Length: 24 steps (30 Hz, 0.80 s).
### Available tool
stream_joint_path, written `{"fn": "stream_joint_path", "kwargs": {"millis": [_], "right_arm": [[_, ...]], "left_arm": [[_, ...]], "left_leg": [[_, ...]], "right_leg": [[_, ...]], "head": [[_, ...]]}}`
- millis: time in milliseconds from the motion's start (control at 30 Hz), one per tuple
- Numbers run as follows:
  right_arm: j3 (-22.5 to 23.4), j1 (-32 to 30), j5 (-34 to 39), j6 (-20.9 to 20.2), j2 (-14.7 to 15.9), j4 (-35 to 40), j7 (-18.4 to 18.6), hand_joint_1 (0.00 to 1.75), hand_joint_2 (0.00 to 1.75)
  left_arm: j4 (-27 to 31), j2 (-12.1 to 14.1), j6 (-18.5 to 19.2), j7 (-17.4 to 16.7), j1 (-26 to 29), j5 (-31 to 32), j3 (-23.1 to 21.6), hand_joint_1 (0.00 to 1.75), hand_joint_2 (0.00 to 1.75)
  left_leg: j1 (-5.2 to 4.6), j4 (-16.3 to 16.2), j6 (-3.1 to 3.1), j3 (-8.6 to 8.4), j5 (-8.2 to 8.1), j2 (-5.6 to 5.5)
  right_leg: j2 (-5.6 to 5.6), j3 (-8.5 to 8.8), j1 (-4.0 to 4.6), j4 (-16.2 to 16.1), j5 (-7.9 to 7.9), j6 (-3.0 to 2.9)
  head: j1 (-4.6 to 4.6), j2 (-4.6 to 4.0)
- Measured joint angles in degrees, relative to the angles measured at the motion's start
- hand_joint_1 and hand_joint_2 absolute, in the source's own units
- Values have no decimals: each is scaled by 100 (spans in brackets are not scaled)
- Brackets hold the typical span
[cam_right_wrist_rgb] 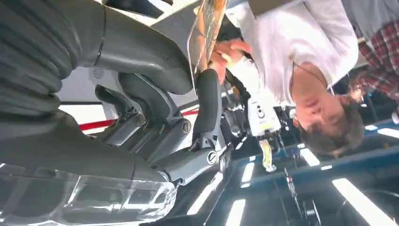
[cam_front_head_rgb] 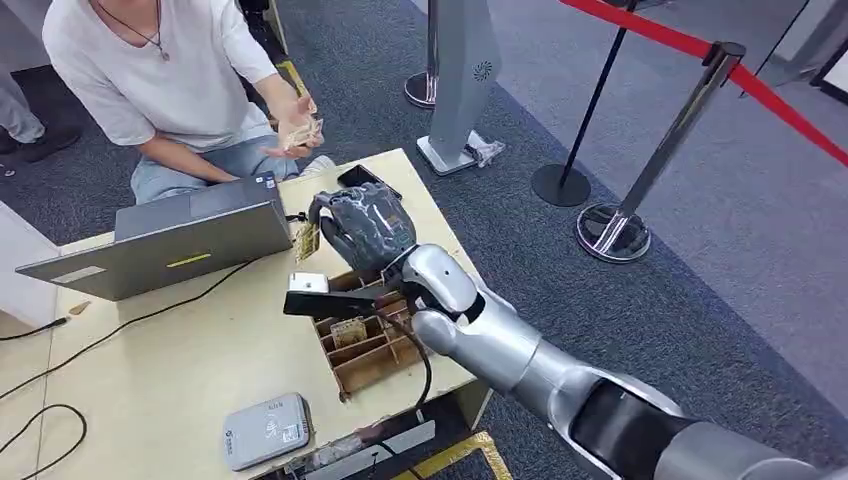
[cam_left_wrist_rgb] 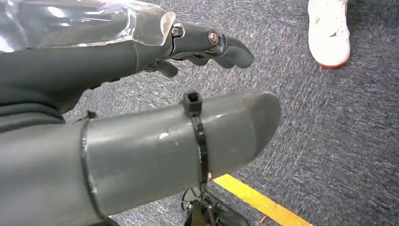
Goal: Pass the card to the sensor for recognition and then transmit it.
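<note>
One card [cam_front_head_rgb: 306, 240] is pinched edge-on in the right hand [cam_front_head_rgb: 362, 228], thumb on one face and a dark finger [cam_right_wrist_rgb: 207, 101] on the other, most of it sticking out past the fingertips; my read is that leaves a free face for reading and a free end for someone to take. The hand is raised over the far part of the table [cam_front_head_rgb: 190, 350], and the card's free end sits just beside the laptop [cam_front_head_rgb: 170, 240]. The wooden card tray [cam_front_head_rgb: 365, 345] lies close under the wrist with at least one more card in its slots. A small white-and-black box [cam_front_head_rgb: 312, 295], between hand and tray, may be the sensor; can't confirm. A grey box [cam_front_head_rgb: 267, 430] sits well back toward the robot, apart from the hand. The person [cam_front_head_rgb: 160, 70] beyond the hand holds a fan of cards, so the handover probably goes that way. Whether the read step is done: can't tell. Head view gives the layout of table, tray and laptop, but the card is only a sliver there. Right wrist view shows the actual pinch and the card [cam_right_wrist_rgb: 205, 33] pointing toward the person's hand [cam_right_wrist_rgb: 228, 52], no table context. Left wrist view has the left hand [cam_left_wrist_rgb: 197, 47] hanging over carpet, fingers loosely extended and holding nothing, a white shoe [cam_left_wrist_rgb: 329, 30] beyond it.
</note>
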<state>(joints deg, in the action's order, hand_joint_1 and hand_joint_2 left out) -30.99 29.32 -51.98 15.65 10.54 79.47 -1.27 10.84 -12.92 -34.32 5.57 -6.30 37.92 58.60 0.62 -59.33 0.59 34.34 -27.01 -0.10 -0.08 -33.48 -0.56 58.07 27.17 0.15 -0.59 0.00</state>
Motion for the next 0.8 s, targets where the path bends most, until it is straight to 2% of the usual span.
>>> {"fn": "stream_joint_path", "kwargs": {"millis": [133, 433, 567, 800], "right_arm": [[37, 272, 90, 258, -107, -89, -153, 175, 175], [144, 1313, -190, 991, -625, -1024, -381, 175, 175], [208, 1828, -387, 1546, -914, -2012, -346, 175, 175], [313, 2239, -479, 1731, -1154, -3150, -365, 175, 175]], "left_arm": [[0, 20, 0, 0, 3, 59, -2, 0, 0], [0, 33, 13, -22, 2, 232, -42, 0, 0], [0, 42, 15, -52, 2, 302, -112, 0, 0], [0, 55, 15, -55, 1, 341, -181, 0, 0]], "left_leg": [[0, 0, 1, -1, 1, 2], [0, 0, 0, -2, 4, 2], [1, 0, 0, -3, 5, 2], [0, -1, 0, -3, 5, 0]], "right_leg": [[2, 0, 0, 2, -1, 0], [3, 0, 0, 3, -1, -1], [2, 0, 0, 3, -1, -1], [1, 1, 0, 2, -1, -1]], "head": [[2, 0], [0, 0], [0, 0], [0, 0]]}}
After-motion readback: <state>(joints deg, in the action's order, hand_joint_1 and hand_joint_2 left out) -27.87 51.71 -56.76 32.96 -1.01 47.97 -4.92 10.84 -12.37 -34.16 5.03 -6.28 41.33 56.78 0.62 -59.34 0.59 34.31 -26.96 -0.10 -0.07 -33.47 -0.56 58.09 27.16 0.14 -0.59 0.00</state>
